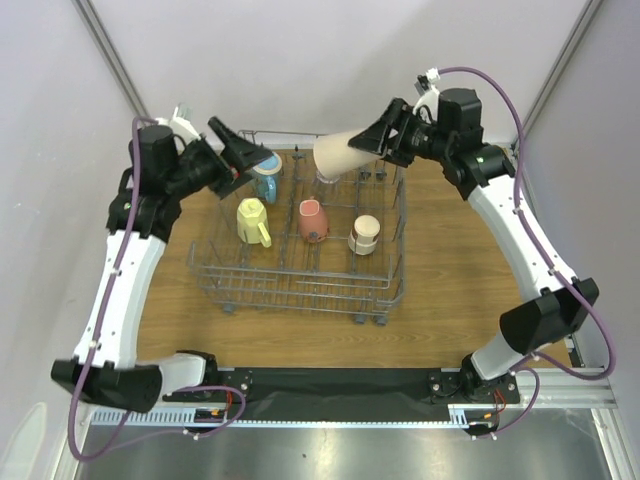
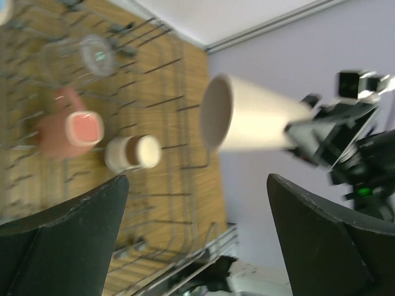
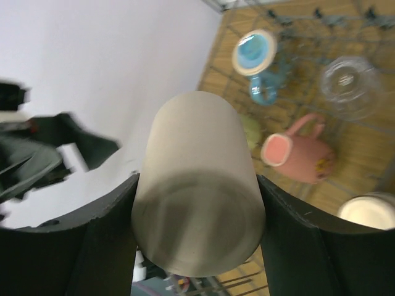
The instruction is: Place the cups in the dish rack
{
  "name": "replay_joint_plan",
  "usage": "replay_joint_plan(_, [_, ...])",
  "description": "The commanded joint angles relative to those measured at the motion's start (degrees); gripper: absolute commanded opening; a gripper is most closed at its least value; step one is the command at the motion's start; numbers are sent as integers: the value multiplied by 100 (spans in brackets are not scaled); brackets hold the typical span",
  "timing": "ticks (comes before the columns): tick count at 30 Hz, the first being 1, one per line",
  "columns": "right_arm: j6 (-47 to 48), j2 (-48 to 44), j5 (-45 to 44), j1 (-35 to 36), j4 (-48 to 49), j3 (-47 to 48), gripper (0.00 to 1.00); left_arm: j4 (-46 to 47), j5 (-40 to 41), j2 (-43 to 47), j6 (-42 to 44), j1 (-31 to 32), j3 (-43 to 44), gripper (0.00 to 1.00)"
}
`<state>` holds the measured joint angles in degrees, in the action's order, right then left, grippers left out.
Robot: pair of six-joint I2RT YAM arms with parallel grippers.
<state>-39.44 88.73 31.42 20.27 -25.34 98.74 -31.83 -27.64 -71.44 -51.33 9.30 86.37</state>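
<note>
The grey wire dish rack (image 1: pixel 300 287) stands mid-table. In it are a blue cup (image 1: pixel 267 181), a pale yellow mug (image 1: pixel 252 222), a salmon pink mug (image 1: pixel 313 221), a cream-and-brown cup (image 1: pixel 364 234) and a clear glass (image 3: pixel 352 83). My right gripper (image 1: pixel 388 138) is shut on a beige cup (image 1: pixel 340 152), held on its side above the rack's back edge, mouth pointing left. The beige cup fills the right wrist view (image 3: pixel 197 185) and shows in the left wrist view (image 2: pixel 247 120). My left gripper (image 1: pixel 245 156) is open and empty above the rack's back left corner.
The rack sits on a wooden tabletop (image 1: pixel 470 260). Grey walls and metal frame posts (image 1: pixel 110 50) close in the back and sides. A black strip (image 1: pixel 340 382) runs along the near edge between the arm bases.
</note>
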Motion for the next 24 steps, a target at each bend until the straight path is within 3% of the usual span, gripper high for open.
replay_joint_plan(1, [832, 301, -837, 143, -743, 874, 0, -1167, 469, 402, 861, -95, 249, 100])
replay_joint_plan(10, [2175, 1471, -3130, 811, -2466, 2437, 0, -1325, 382, 280, 1116, -130, 556, 100])
replay_joint_plan(17, [2853, 2174, -4642, 1356, -2941, 3088, 0, -1518, 382, 324, 1292, -139, 583, 100])
replay_joint_plan(24, [2890, 2544, -5250, 1444, -3003, 3125, 0, -1659, 409, 385, 1433, -227, 574, 100])
